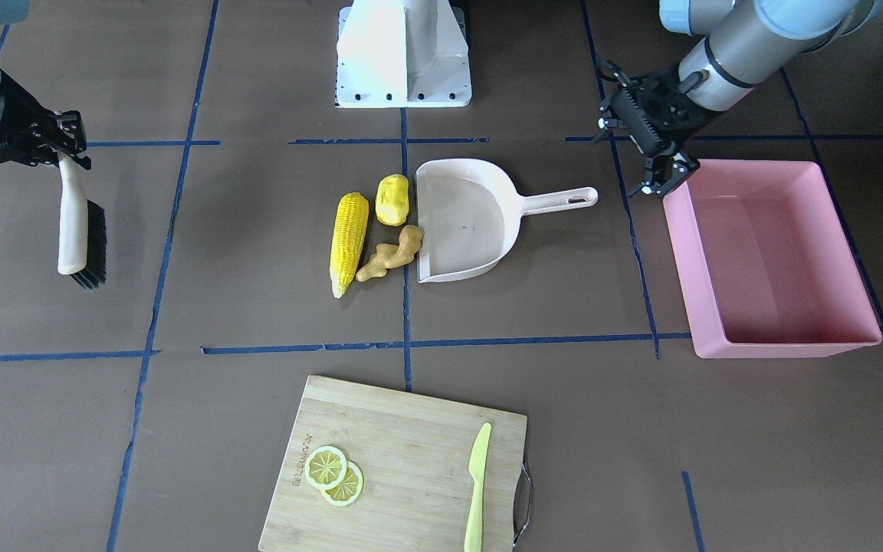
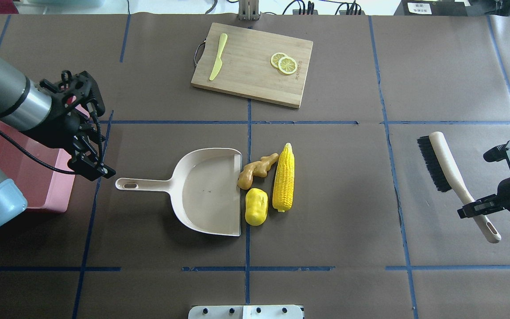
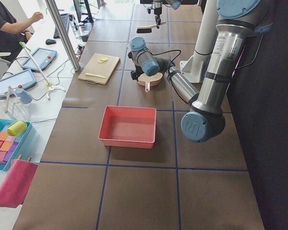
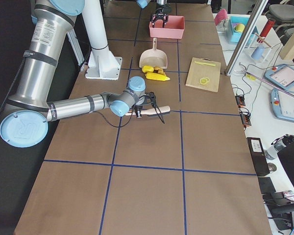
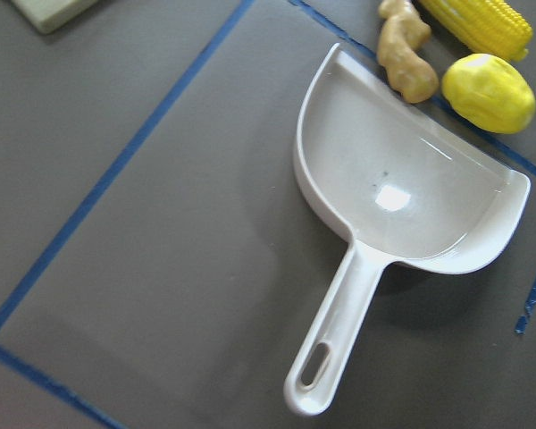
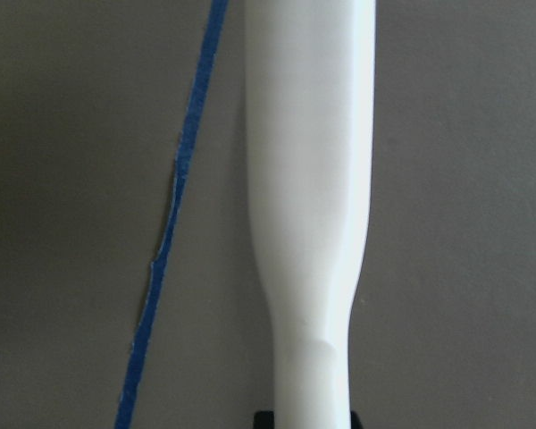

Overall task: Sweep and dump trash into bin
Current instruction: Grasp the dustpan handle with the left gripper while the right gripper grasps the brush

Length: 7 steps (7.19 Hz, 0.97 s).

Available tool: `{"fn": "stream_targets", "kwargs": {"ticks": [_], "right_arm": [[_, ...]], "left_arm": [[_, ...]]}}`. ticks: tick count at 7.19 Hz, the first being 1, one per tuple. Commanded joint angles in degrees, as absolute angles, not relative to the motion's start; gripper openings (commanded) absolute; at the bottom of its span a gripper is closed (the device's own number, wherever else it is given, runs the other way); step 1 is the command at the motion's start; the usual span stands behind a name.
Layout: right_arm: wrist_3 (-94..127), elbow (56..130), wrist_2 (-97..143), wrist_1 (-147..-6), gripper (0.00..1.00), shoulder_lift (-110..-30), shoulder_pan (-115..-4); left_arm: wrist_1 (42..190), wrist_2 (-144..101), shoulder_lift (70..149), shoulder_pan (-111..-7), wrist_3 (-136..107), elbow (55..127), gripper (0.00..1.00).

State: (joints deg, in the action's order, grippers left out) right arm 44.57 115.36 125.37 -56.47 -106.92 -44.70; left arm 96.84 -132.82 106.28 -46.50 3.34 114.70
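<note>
The left gripper (image 1: pixel 665 176) hangs above the bench (image 1: pixel 257 330) with its fingers spread and nothing between them. It tilts down from a forearm that slants in over the corner of the pink bin (image 1: pixel 683 276). Its tips sit over the gap between that corner and the end of the dustpan (image 2: pixel 206 195) handle, near both. The wrist view looks down on the whole pan from above, empty, with its mouth facing away from the bin. The trash lies on the bench right at that mouth. The ginger (image 2: pixel 255 170) touches the lip, the potato (image 2: pixel 256 206) is just beside the lip, and the corn (image 2: pixel 283 177) lies along the far side of those two, parallel to the lip. The bin stands empty, well apart from the trash, on the handle side of the pan. Out at the other end of the bench the right gripper (image 2: pixel 474 208) is clamped across the handle of the brush (image 2: pixel 441 164), near its butt. The arm is stretched out low and the brush head points away from the robot, well clear of the trash. At the operators' edge a cutting board (image 1: pixel 403 445) carries two lemon slices (image 1: pixel 334 475) and a knife (image 1: pixel 477 487).
</note>
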Motion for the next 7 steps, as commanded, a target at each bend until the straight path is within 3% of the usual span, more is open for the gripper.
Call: {"fn": "stream_targets", "kwargs": {"ticks": [1,4,7], "right_arm": [[51.9,115.8,121.8,-57.3,0.0,-102.2,-38.4],[57.5,118.7,118.3,-77.1,0.0,-88.3,-34.8],[61.9,118.9,113.4,-77.8,0.01,-86.2,-30.0]], "left_arm": [[96.3,-131.3,109.4,-43.3,8.4,111.0,0.99],[96.2,-126.7,110.0,-41.6,20.9,107.4,0.99],[96.2,-120.9,109.9,-37.7,24.8,107.4,0.98]]}}
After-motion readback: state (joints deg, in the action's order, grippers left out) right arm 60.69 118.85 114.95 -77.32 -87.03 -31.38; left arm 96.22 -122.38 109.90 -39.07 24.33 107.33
